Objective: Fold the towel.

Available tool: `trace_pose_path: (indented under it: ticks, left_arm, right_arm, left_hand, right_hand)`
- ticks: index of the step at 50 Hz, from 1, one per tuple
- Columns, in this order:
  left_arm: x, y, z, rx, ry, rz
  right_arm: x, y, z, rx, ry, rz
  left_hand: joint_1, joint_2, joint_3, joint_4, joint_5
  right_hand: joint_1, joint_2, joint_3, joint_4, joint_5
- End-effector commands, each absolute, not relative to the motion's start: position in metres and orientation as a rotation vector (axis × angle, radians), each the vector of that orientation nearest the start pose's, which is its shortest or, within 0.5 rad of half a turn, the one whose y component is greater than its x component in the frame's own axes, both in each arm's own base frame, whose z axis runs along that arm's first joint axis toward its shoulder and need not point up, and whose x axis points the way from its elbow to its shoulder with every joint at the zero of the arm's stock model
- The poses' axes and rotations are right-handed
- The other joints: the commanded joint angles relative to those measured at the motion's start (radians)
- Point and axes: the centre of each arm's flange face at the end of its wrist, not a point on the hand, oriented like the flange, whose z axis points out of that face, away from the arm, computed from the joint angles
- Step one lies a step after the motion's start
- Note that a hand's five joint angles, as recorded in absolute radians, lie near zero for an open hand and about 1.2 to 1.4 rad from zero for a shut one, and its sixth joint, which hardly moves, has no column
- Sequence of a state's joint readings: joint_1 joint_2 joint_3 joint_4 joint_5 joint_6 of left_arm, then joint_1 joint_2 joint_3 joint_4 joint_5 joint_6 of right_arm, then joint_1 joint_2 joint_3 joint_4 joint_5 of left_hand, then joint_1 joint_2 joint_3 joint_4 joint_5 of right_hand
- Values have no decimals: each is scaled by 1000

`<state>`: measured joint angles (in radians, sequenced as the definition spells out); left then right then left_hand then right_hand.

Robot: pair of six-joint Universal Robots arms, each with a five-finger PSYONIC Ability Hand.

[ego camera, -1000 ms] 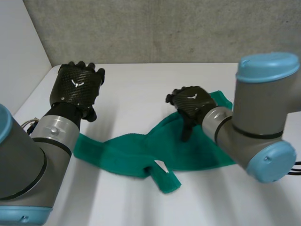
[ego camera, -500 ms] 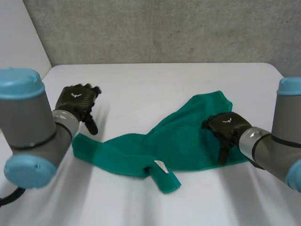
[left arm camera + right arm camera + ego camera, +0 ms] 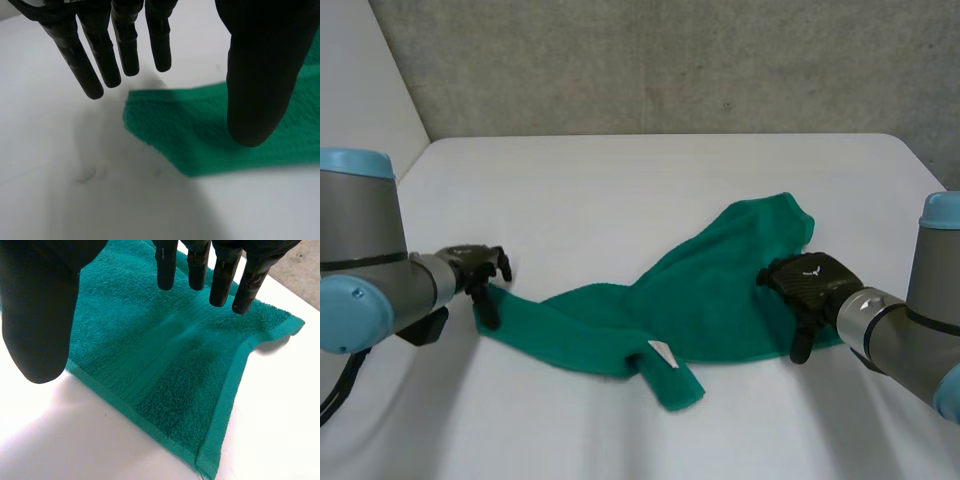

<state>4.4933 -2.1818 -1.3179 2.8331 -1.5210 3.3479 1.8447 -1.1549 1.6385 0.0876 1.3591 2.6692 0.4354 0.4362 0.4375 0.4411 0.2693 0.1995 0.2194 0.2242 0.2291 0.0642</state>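
A green towel [image 3: 680, 300] lies crumpled across the white table [image 3: 640, 170], stretched from the left end to a raised fold at the far right, with a small white tag [image 3: 661, 353] near a flap at the front. My left hand [image 3: 480, 270] hangs just over the towel's left corner [image 3: 150, 117], fingers [image 3: 100, 65] straight and thumb [image 3: 260, 75] spread, holding nothing. My right hand [image 3: 810, 283] hovers over the towel's right front corner [image 3: 210, 460], its fingers [image 3: 220, 275] straight above the cloth and thumb [image 3: 40, 315] apart.
A grey wall [image 3: 660, 60] runs behind the table. The table's left side meets a white panel [image 3: 360, 130]. Bare table lies in front of the towel and behind it.
The left hand has come down from the far left of the table to the towel's left corner. The right hand has moved from the towel's middle to its right front corner.
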Motion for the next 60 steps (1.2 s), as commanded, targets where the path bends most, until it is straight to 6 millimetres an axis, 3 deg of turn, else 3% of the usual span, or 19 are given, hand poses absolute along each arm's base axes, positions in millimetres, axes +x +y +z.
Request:
trace_pose_path:
  ticks: [1,4,9,19,25,31,40,46,51,58,60]
  left_arm:
    - [-212,-314,145,698,2797,-1345]
    - [-212,-311,143,704,2802,-1334]
    - [-214,-312,149,699,2773,-1390]
    - [-219,-312,191,671,2621,-1686]
    - [-231,-304,231,689,2482,-1919]
    - [-244,-291,260,721,2385,-2077]
    - [-273,-249,318,805,2175,-2411]
    - [-278,-226,354,773,2060,-2623]
    - [-279,-212,375,761,1987,-2730]
    - [-287,-201,387,784,1952,-2793]
    - [-292,-193,391,811,1937,-2825]
  right_arm:
    - [229,-265,154,-1114,2430,-1477]
    - [229,-265,154,-1114,2427,-1483]
    - [229,-265,154,-1111,2427,-1488]
    - [222,-274,156,-1066,2449,-1503]
    - [209,-285,160,-998,2499,-1508]
    - [204,-282,161,-911,2503,-1392]
    - [214,-275,157,-671,2416,-1260]
    - [232,-265,153,-552,2344,-1237]
    - [251,-255,153,-544,2271,-1236]
    - [275,-241,146,-589,2216,-1205]
    - [283,-238,142,-604,2202,-1206]
  left_hand:
    - [98,97,96,92,90]
    - [186,185,184,180,177]
    - [960,959,958,954,951]
    - [961,960,959,955,952]
    - [961,960,959,955,952]
    - [961,960,959,955,952]
    - [961,960,959,955,952]
    - [961,960,959,955,952]
    - [961,960,959,955,952]
    - [961,960,959,955,952]
    - [961,960,959,955,952]
  right_hand:
    - [82,62,57,53,43]
    - [82,62,57,53,43]
    - [85,65,60,56,46]
    - [85,65,60,56,46]
    - [76,56,52,47,37]
    - [76,56,52,47,37]
    - [97,77,72,67,58]
    - [100,80,75,70,61]
    - [117,97,93,88,78]
    - [132,112,107,102,93]
    - [261,241,236,231,221]
